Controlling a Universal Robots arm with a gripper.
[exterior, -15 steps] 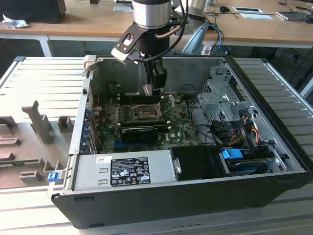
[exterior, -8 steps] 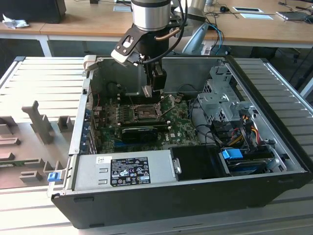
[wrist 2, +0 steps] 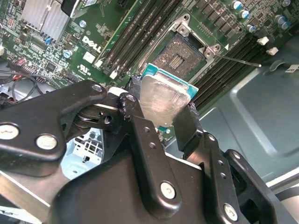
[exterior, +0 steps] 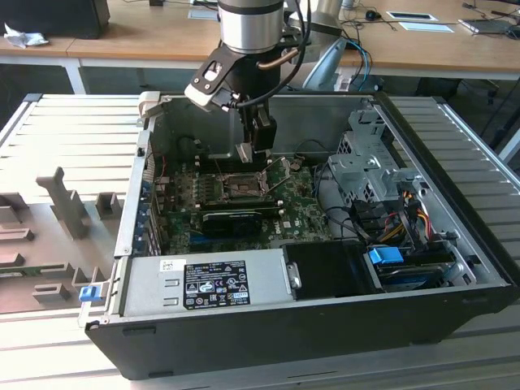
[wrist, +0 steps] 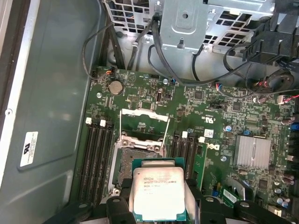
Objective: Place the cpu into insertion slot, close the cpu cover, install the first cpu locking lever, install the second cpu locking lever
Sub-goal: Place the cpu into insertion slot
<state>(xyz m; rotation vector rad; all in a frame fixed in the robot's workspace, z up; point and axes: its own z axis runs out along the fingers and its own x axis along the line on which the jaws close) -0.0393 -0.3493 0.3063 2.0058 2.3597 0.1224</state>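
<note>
My gripper (wrist 2: 161,112) is shut on the cpu (wrist 2: 164,95), a pale silvery square chip pinched at two opposite edges by the black fingers (wrist 2: 186,126). In the exterior view the gripper (exterior: 248,154) hangs inside the open computer case, just above the green board. The insertion slot (wrist: 127,161) lies bare, partly hidden behind the held cpu (wrist: 159,191), which is close above it and offset to one side. The cpu cover (wrist: 144,115) stands raised at the slot's edge. A thin locking lever (wrist 2: 240,61) sticks out from a corner of the slot (wrist 2: 180,55).
Long black memory slots (wrist: 96,158) flank the socket on both sides. A black card (exterior: 231,219), a grey power supply (exterior: 211,284) and a metal drive cage (exterior: 366,162) with cables (wrist: 154,56) crowd the case. The grey case wall (wrist: 51,93) borders the board.
</note>
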